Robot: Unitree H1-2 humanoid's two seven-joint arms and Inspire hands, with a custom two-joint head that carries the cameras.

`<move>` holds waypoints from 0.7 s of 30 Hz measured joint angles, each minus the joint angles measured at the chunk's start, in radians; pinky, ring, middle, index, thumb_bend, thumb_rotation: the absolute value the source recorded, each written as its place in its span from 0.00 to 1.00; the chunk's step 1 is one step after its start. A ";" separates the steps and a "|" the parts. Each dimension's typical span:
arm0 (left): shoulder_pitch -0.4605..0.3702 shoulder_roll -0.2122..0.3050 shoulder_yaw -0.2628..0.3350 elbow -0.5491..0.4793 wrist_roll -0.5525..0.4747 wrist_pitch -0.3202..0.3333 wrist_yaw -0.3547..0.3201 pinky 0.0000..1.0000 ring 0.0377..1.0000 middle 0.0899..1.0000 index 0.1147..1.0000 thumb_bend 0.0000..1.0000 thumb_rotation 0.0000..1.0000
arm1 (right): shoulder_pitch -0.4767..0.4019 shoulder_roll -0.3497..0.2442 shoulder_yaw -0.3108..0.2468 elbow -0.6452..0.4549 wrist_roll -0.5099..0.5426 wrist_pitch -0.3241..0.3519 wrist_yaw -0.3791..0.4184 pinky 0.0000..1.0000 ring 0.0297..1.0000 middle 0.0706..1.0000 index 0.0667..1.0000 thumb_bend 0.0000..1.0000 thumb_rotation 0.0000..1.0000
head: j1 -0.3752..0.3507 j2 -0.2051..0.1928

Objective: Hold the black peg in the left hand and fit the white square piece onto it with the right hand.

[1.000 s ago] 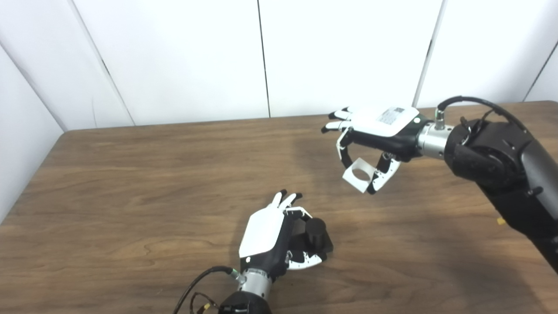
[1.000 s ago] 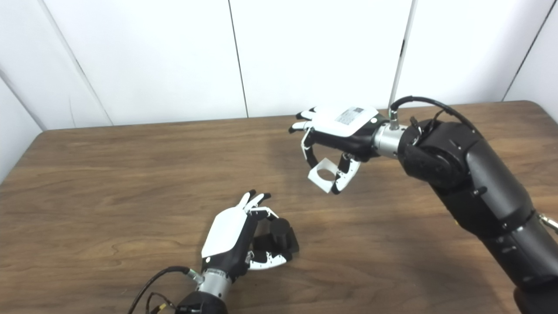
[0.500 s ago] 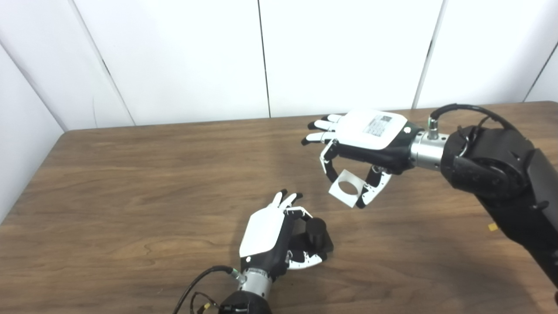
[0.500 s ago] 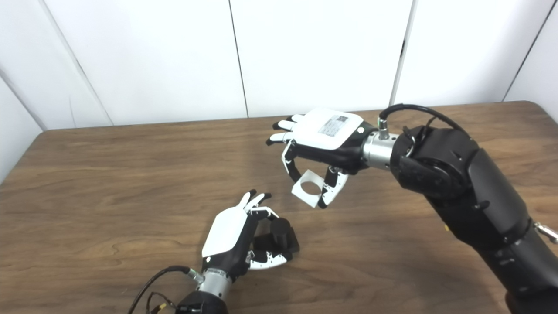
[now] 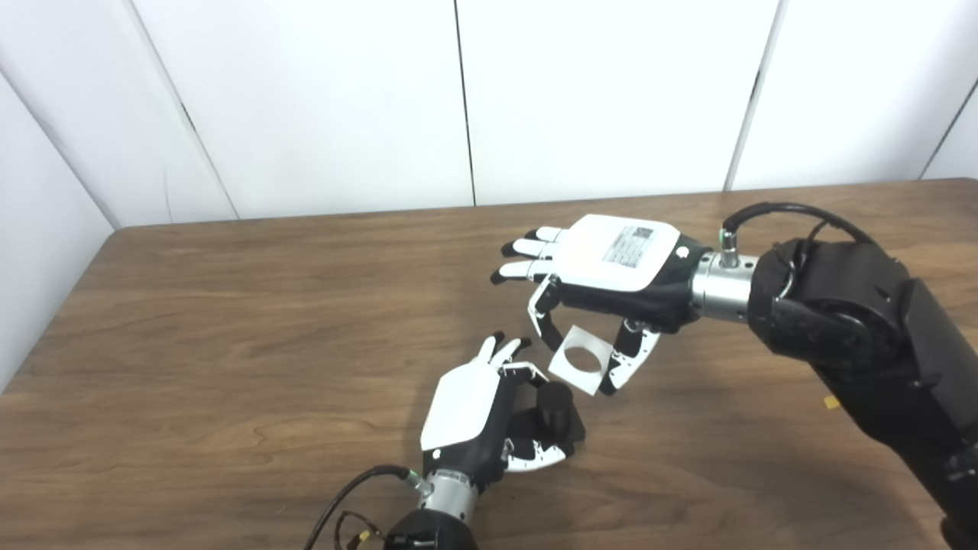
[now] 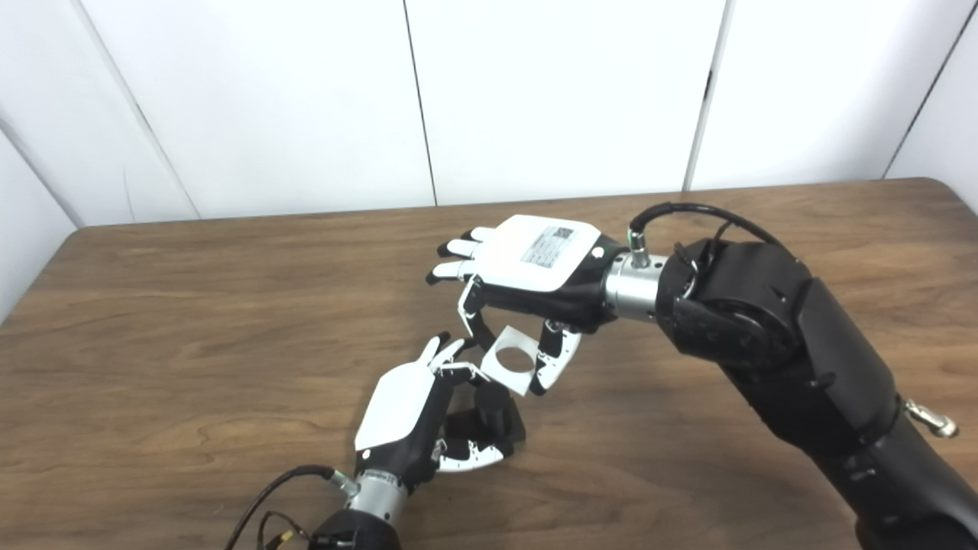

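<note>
The left robot hand [image 5: 477, 416] rests low on the worktop [image 5: 229, 321] near its front edge, its fingers and thumb curled around the black peg [image 5: 552, 409]. The peg is a short cylinder standing upright on a dark base, and it shows on the thumb side of this robot hand, its round top free and uncovered. Whether the base rests on the worktop or is lifted just off it cannot be told.

The right robot hand [image 5: 611, 271] hangs palm down above the worktop, beyond and to the right of the left one. It is partly closed: a bent finger and the thumb pinch the white square piece [image 5: 581, 360] by its opposite edges, while the other fingers [image 5: 527, 258] stretch out straight and touch nothing. The piece is a flat plate with a large round hole in its middle, tilted, hanging below the palm. It sits just beyond and slightly to the right of the peg top, very near it but apart, and its nearest corner comes close to the left robot hand's fingertips [image 5: 504, 350].

The worktop spreads wide and bare to the left of both robot hands and beyond them up to the white wall panels [image 5: 306, 107]. To the right, the bulky black right forearm [image 5: 856, 321] takes up much of the room.
</note>
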 measured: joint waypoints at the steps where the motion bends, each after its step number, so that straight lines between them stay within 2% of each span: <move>1: 0.000 0.000 0.000 0.000 0.001 0.000 0.000 0.92 1.00 0.92 0.43 0.52 0.07 | 0.000 0.003 0.002 -0.001 0.000 0.002 0.006 1.00 1.00 0.95 0.46 0.52 0.14 | 0.000 0.000; 21: 0.001 -0.007 -0.002 -0.002 0.007 0.006 -0.006 0.93 1.00 0.93 0.43 0.52 0.06 | 0.009 0.024 0.013 0.010 -0.005 -0.006 0.011 1.00 1.00 0.95 0.45 0.52 0.14 | 0.003 0.005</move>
